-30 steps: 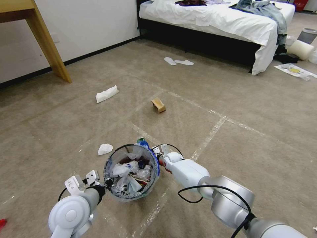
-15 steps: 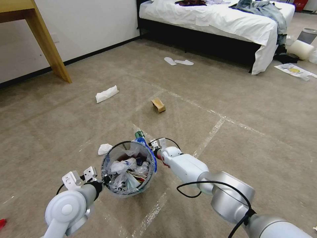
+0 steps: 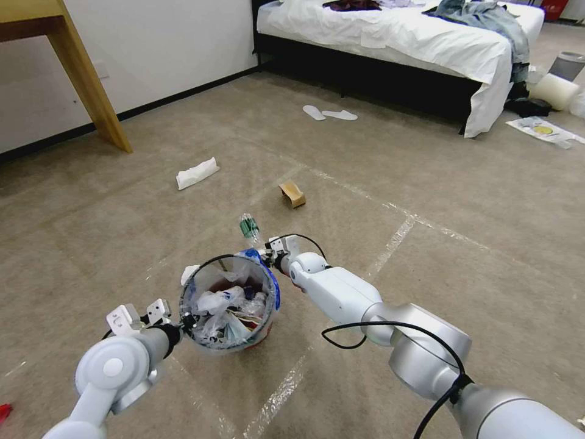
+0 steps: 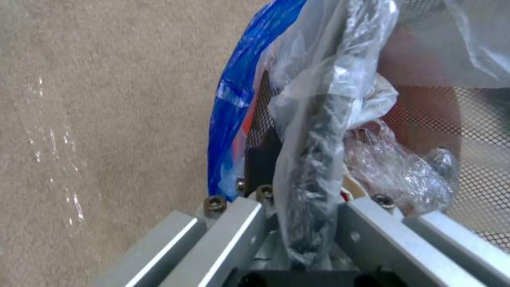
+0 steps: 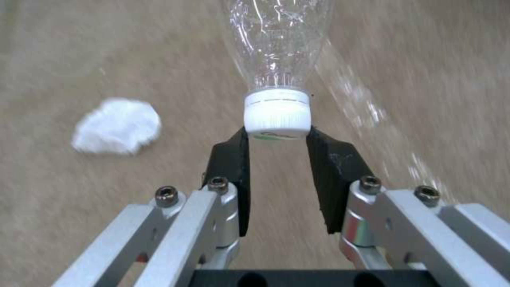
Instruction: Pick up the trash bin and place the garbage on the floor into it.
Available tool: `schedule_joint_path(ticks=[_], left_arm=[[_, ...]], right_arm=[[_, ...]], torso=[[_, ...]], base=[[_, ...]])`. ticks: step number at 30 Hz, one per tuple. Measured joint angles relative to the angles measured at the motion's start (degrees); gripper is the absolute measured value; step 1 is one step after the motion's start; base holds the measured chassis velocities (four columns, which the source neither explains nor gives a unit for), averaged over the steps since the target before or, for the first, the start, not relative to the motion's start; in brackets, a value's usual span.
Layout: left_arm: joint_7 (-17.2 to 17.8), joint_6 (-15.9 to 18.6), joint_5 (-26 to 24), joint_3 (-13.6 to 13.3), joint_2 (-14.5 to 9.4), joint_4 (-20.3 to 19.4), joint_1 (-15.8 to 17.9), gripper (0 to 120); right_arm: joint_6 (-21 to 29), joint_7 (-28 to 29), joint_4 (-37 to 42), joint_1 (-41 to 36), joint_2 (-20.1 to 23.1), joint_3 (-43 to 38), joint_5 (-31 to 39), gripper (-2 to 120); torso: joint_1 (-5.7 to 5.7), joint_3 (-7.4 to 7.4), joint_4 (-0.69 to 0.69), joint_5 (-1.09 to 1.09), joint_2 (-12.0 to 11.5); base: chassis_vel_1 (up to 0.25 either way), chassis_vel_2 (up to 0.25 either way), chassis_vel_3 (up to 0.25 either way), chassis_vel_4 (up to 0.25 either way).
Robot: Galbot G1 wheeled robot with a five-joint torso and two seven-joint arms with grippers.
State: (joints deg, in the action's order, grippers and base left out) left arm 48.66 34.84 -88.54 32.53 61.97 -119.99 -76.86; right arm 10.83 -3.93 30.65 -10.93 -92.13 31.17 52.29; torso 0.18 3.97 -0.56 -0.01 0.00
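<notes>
The trash bin [image 3: 228, 303], red-orange mesh with a clear liner and blue edge, holds several tissues and wrappers. My left gripper [image 3: 185, 319] is shut on its rim [image 4: 313, 159] through the liner, at the bin's near-left side. Just beyond the bin, my right gripper [image 3: 262, 244] is shut on the white cap of a small green-labelled bottle [image 3: 248, 226], with the cap [image 5: 277, 113] pinched between its black pads. More garbage lies on the floor [image 3: 426, 274]: a crumpled tissue [image 5: 118, 125] behind the bin, a brown carton [image 3: 292, 194] and a white wad [image 3: 197, 173].
A wooden table leg [image 3: 91, 91] stands at far left and a bed [image 3: 390, 36] along the back. Two white slippers [image 3: 329, 114] lie before the bed. A grey bin [image 3: 570, 64] and a cream-white one [image 3: 553, 90] are at far right. A red scrap [image 3: 3, 411] sits at the lower left edge.
My right gripper has moved forward, away from me, carrying the bottle out from behind the bin. The left gripper has shifted the bin a little to the left.
</notes>
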Motion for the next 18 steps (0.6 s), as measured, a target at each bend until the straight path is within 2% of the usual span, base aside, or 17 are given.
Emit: schedule_joint_path(ticks=[10, 18], left_arm=[[0.98, -0.09, -4.23, 0.93, -2.49, 3.27, 3.78, 0], [1.83, -0.18, -4.73, 1.61, -2.71, 4.45, 4.0, 0]], right_arm=[[-3.48, 1.6, 11.28, 0.63, 0.51, -0.55, -0.71, 23], [-4.73, 4.09, 20.49, 1.11, 5.98, -2.08, -0.9, 23]], torso=[[0.0, 0.0, 0.03, 0.01, 0.0], [0.0, 0.0, -0.01, 0.01, 0.0]], base=[[0.0, 0.0, 0.0, 0.0], [0.0, 0.0, 0.0, 0.0]])
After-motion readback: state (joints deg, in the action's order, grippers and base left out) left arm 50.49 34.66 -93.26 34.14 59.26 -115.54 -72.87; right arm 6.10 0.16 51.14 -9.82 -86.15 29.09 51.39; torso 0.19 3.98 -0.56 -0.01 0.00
